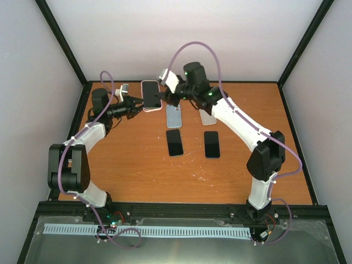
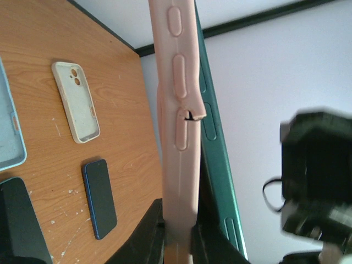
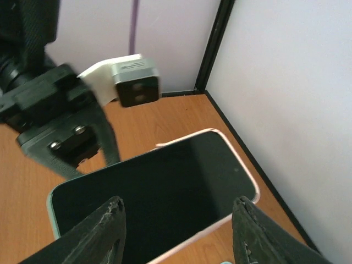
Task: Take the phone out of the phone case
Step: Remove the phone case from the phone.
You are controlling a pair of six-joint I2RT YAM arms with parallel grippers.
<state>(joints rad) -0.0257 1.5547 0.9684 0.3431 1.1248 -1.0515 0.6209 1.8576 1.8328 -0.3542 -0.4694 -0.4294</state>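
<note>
Top external view: the phone (image 1: 152,94), in its pink phone case (image 2: 179,165), hangs above the far side of the table (image 1: 137,165), between my two arms. My left gripper (image 1: 133,107) is clamped on the case's edge. My right gripper (image 3: 179,231) has its fingers spread in front of the screen. Beneath lie a pale blue case (image 1: 174,116), a grey case (image 1: 207,116), a dark phone (image 1: 175,142) and a second dark phone (image 1: 212,144). Only the left wrist view shows the case rim standing off the phone's green side.
</note>
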